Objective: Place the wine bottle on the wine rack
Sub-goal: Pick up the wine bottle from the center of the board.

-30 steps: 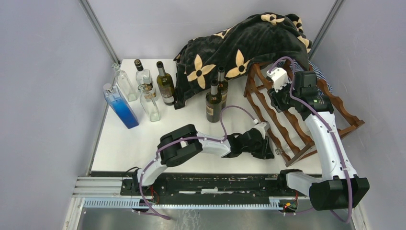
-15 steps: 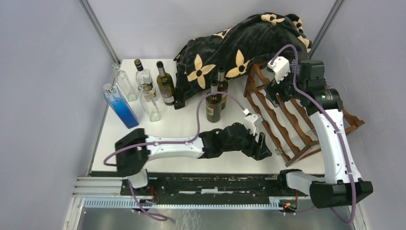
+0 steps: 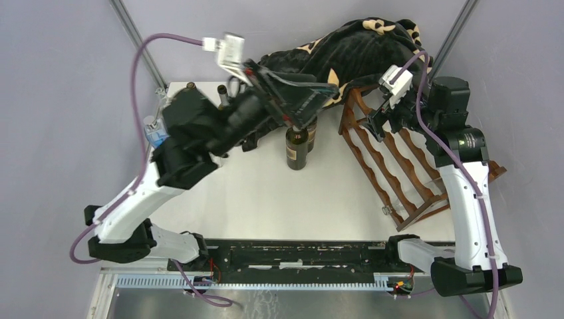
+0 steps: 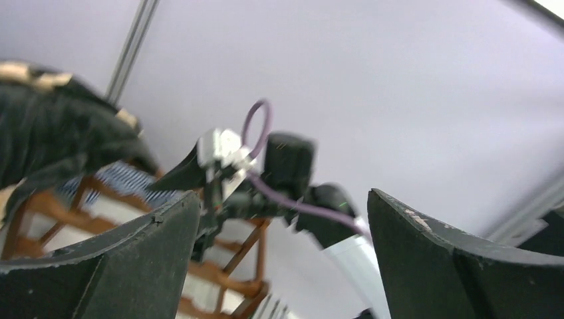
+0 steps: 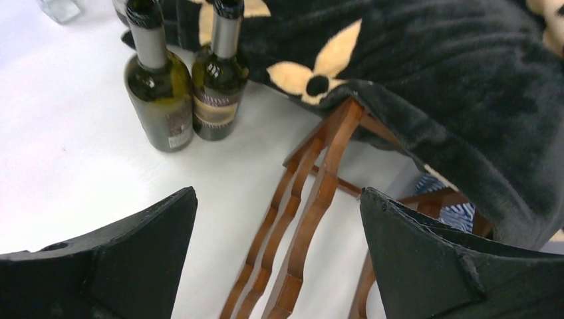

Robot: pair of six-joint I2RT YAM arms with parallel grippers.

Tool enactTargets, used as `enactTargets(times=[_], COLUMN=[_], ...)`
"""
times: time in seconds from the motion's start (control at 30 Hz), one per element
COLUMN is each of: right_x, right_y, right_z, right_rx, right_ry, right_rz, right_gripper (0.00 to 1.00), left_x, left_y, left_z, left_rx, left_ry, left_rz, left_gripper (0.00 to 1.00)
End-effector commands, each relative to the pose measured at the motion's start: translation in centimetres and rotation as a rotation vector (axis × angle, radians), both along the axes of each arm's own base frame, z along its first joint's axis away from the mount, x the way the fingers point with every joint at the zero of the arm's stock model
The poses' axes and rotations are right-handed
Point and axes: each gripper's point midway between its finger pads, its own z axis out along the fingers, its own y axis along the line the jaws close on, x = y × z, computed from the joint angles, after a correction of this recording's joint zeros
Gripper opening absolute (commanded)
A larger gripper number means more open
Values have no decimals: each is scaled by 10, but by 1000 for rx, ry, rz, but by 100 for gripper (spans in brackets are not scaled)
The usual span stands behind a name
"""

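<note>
Wine bottle of dark green glass [image 3: 296, 147], upright on the white tabletop [image 3: 219, 193], with a second dark green bottle [image 3: 310, 133] just behind it and, as far as the overhead view allows, touching or nearly so. Both stand at the edge of the black fleece blanket with cream flower motifs [image 3: 346, 60] and near the far left end of the dark reddish-brown wooden wine rack with scalloped rails [image 3: 392, 166], which sits tilted, its far side under the blanket.

Left pincer [image 4: 282, 199]: raised high above the bottles, spread wide, nothing between its fingers; blurred in the overhead view. Right pincer [image 5: 278, 193]: likewise spread and empty, hanging over the far end of the wine rack [image 5: 319, 193], with the wine bottle [image 5: 159, 100] and its neighbour [image 5: 216, 90] in sight of its camera.

A small clear object at the near end of the rack may be the mouth of a glass bottle lying in a cradle; the view is too poor to say.

Handling, as judged: the wine bottle is rigid, smooth and breakable, probably heavy enough to swing if held by the neck alone. The paper label on the body offers the least slippery hold; a grip across the body near its middle would keep it balanced while it is tipped flat into a scallop. The close neighbour leaves little room for a finger on that side.
</note>
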Motion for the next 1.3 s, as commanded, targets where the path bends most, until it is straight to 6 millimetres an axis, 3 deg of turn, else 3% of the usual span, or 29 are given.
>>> enactTargets(times=[0.0, 0.37, 0.47, 0.6, 0.73, 0.97, 1.1, 1.27], right_x=[-8, -11, -12, -18, -25, -47, -60, -68], right_y=[19, 30, 31, 37, 40, 52, 62, 68], right_z=[38, 7, 5, 5, 6, -3, -15, -30], right_rx=[104, 151, 158, 175, 163, 171, 185, 175], right_ry=[-116, -61, -57, -54, -73, -105, -104, -112], right_rz=[78, 133, 144, 191, 226, 348, 457, 546], right_gripper=[98, 98, 98, 98, 98, 98, 98, 98], left_x=[-14, -35, -40, -42, -24, 4, 22, 44], left_y=[24, 53, 51, 44, 63, 103, 113, 106], left_z=[44, 67, 73, 64, 18, -114, -175, -199], left_rx=[-145, -247, -251, -197, -24, 298, 466, 589], left_ry=[44, 93, 83, 43, -52, -133, -142, -130], left_rz=[-12, -58, -85, -99, 63, 293, 397, 419], left_gripper=[100, 100, 100, 100, 100, 100, 100, 100])
